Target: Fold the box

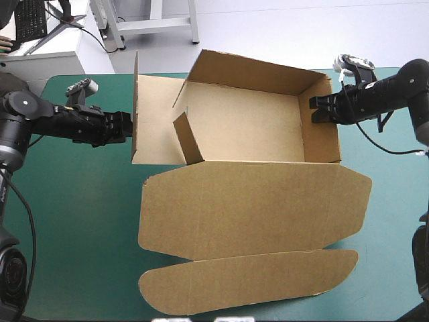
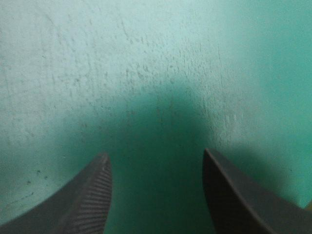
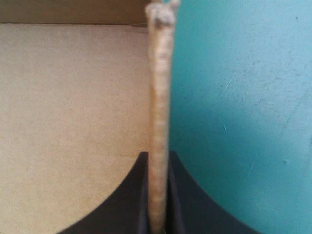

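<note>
Right hand point(image 3: 157, 155) pinches thin board wall of box point(image 1: 255, 208); left hand point(image 2: 155, 158) spread.

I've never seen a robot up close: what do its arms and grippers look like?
The left arm and right arm are black, made of rounded jointed segments. The left gripper and right gripper each have two broad black fin-shaped fingers; the left's show fine ribbing.

This looks like a robotics lab. One black robot arm point(image 1: 47, 117) works at the left side of the teal-green bench point(image 1: 80, 221) and a second arm point(image 1: 395, 90) at its right, with the brown box point(image 1: 255, 201) between them. Beyond the bench's far edge are a desk point(image 1: 47, 62) with a keyboard point(image 1: 30, 19) and a grey metal frame point(image 1: 151, 25) on a pale floor point(image 1: 281, 27).
</note>
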Tool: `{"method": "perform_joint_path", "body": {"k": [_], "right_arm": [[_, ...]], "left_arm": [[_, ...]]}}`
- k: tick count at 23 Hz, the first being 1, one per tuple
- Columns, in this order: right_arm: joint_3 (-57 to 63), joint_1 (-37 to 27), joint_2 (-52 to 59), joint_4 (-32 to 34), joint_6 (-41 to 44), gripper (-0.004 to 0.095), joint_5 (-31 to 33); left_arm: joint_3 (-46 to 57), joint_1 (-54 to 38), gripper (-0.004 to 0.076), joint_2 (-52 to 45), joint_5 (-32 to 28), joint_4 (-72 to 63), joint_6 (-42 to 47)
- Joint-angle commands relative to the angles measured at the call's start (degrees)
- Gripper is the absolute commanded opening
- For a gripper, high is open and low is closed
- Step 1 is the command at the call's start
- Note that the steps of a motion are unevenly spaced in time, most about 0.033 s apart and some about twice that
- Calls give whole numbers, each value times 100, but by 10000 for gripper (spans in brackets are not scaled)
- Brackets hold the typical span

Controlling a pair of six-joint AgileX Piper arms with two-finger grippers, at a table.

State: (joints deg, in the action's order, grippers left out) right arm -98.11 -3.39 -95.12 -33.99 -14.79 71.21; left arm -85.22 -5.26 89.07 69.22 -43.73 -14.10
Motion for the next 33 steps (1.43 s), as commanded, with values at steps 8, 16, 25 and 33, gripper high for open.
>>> {"method": "perform_joint_path", "body": {"k": [8, 16, 25, 33], "right_arm": [[-148, 161, 284, -262, 88, 0, -422], [-148, 860, 284, 860, 611, 0, -1249], [-148, 965, -17, 916, 965, 0, -1455], [-159, 1566, -288, 834, 1017, 0, -1825]], "left_arm": [[-174, 8, 401, -266, 434, -1973, -630], [-174, 415, 401, -482, 434, -2002, -835], [-174, 534, 401, -690, 434, -2029, -878], [-174, 695, 401, -690, 349, -1625, -890]]}}
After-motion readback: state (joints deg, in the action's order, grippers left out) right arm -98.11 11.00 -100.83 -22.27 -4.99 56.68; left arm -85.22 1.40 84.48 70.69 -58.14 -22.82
